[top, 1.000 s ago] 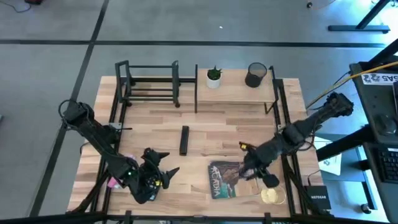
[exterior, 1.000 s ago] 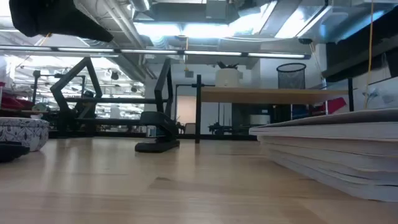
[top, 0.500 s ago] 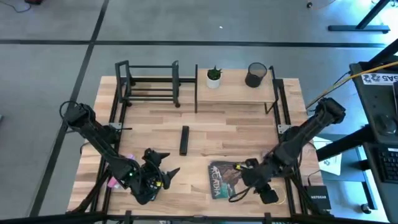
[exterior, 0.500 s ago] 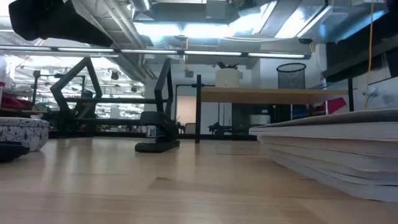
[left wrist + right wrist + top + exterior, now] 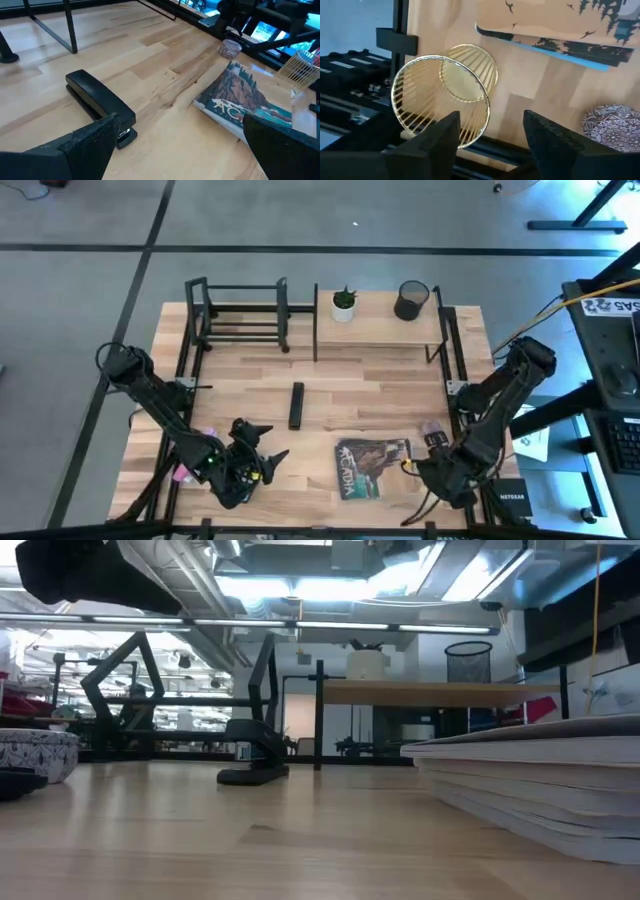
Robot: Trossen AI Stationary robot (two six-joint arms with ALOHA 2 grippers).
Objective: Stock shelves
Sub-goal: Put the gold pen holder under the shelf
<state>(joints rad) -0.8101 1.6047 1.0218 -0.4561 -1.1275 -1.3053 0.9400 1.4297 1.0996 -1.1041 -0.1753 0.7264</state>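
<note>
The shelves stand at the table's far side: a black bar rack (image 5: 240,315) and a light wood shelf (image 5: 378,325) carrying a small plant (image 5: 344,303) and a black mesh cup (image 5: 411,300). A black stapler (image 5: 296,405) lies mid-table, and a picture book (image 5: 372,467) lies flat near the front edge. A gold wire cup (image 5: 445,95) sits by the near right corner. My right gripper (image 5: 440,478) hangs open over that cup, its fingers (image 5: 435,145) apart above it. At the near left my left gripper (image 5: 255,460) is open, holding nothing.
A patterned bowl (image 5: 612,127) sits just beyond the right gripper, near the book. The table's black frame bars (image 5: 395,40) run close beside the gold cup. In the low view a stack of magazines (image 5: 530,790) fills the right, with another patterned bowl (image 5: 35,755) at the left.
My right gripper has moved from above the book's right part toward the table's near right corner and now hangs over the gold wire cup. The book shows uncovered.
</note>
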